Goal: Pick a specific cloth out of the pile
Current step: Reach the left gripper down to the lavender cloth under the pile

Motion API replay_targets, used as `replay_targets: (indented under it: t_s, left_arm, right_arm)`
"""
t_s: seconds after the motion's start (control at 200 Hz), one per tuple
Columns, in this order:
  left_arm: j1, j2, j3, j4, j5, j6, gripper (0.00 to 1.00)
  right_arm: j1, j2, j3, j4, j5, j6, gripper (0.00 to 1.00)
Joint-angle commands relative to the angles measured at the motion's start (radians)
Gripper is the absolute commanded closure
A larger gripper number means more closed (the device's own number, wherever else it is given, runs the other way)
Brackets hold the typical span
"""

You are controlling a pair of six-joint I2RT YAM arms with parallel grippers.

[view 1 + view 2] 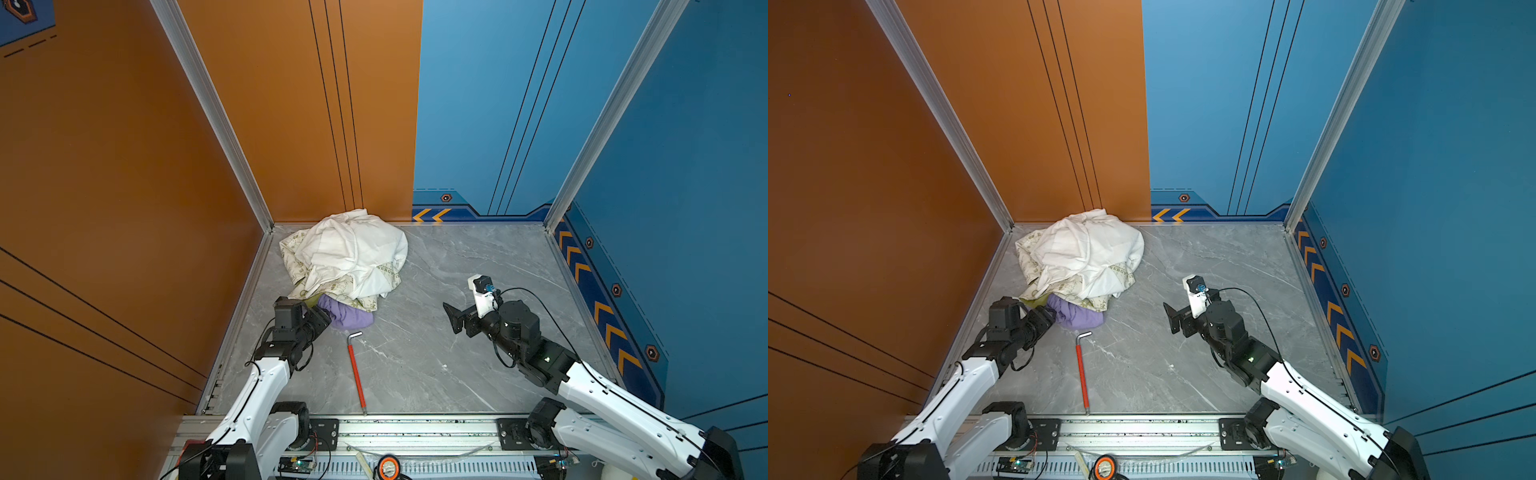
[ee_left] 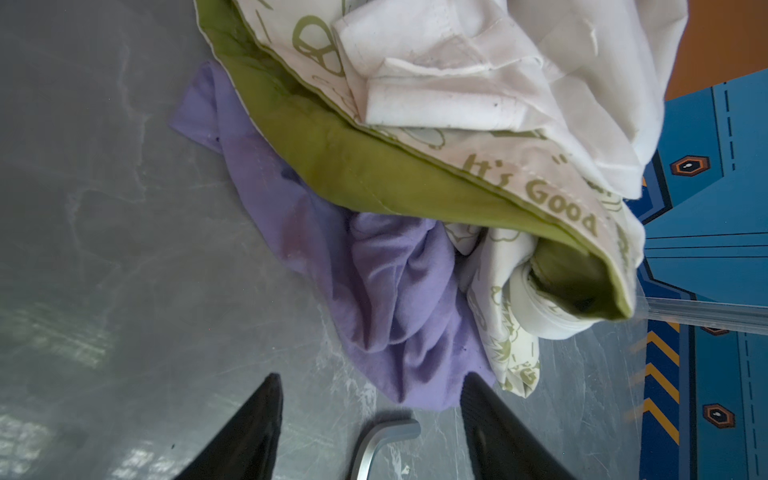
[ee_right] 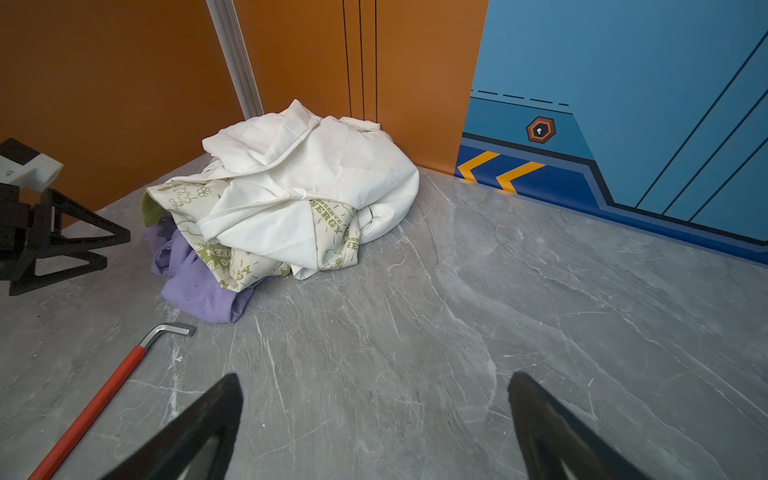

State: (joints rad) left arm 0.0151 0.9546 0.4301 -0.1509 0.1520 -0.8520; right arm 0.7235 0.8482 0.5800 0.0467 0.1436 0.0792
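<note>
The cloth [image 1: 348, 318] [image 1: 1079, 316] is lilac and crumpled, poking out from under the near side of the pile [image 1: 351, 251] [image 1: 1086, 253], a heap of white and cream cloth with olive-green print. My left gripper [image 1: 323, 319] [image 1: 1047, 319] is at the cloth's left edge. In the left wrist view this gripper [image 2: 372, 378] stands open, with the cloth [image 2: 395, 299] just beyond its tips and brushing one finger. Nothing is held. My right gripper [image 1: 451, 316] [image 3: 376, 376] hovers open over bare floor, well right of the pile [image 3: 299, 187].
A red-handled hex key [image 1: 356, 370] [image 3: 104, 390] lies on the grey marble floor [image 1: 457, 374] just near the cloth, its bent steel end [image 2: 382, 440] between my left fingers. The orange wall [image 1: 124, 208] and an aluminium rail border the pile at left and behind.
</note>
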Motion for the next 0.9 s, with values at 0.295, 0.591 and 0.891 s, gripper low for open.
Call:
replay_targets:
  t_s: [0.295,0.591,0.891]
  left_arm:
    - [0.014,0.229,0.017,0.196,0.101,-0.070,0.50]
    - [0.020,0.339,0.025,0.259,0.115,-0.079,0.64]
    - [0.023,0.311,0.047,0.276,0.155,-0.042,0.89]
  right_arm:
    - [0.010,-0.043,-0.005,-0.048,0.040,-0.018,0.00]
    - [0.011,-0.058,-0.010,-0.054,0.050,-0.022,0.00]
    - [0.010,-0.060,-0.015,-0.056,0.050,-0.022,0.00]
